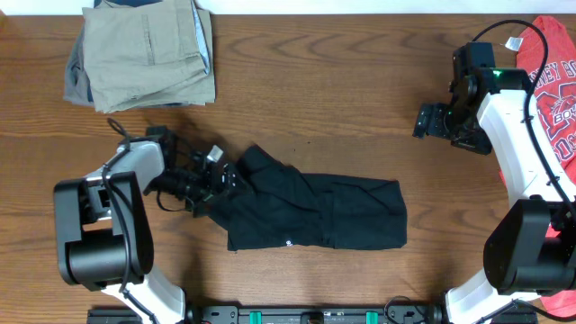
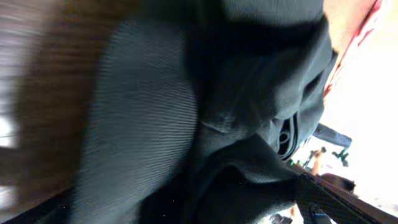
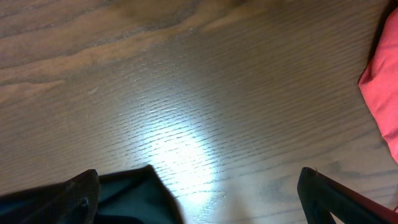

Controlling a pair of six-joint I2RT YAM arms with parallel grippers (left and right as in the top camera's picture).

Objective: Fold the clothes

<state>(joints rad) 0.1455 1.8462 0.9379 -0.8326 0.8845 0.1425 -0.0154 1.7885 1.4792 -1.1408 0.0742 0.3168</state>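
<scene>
The clothes, a black T-shirt (image 1: 315,211), lie folded into a long strip across the middle of the table. My left gripper (image 1: 214,178) is at the shirt's left end, low on the table, its fingers spread against the bunched fabric. The left wrist view is filled with black cloth (image 2: 249,93) close up, a white label peeking from a fold, and only one dark finger (image 2: 323,202) shows. My right gripper (image 1: 425,120) hovers open at the far right, well away from the shirt. Its fingers (image 3: 339,199) stand wide over bare wood, nothing between them.
Folded khaki trousers (image 1: 144,49) lie at the back left. A red T-shirt (image 1: 553,85) with white lettering sits at the right edge, its hem in the right wrist view (image 3: 382,81). A dark pointed corner (image 3: 134,193) shows by the right gripper's left finger.
</scene>
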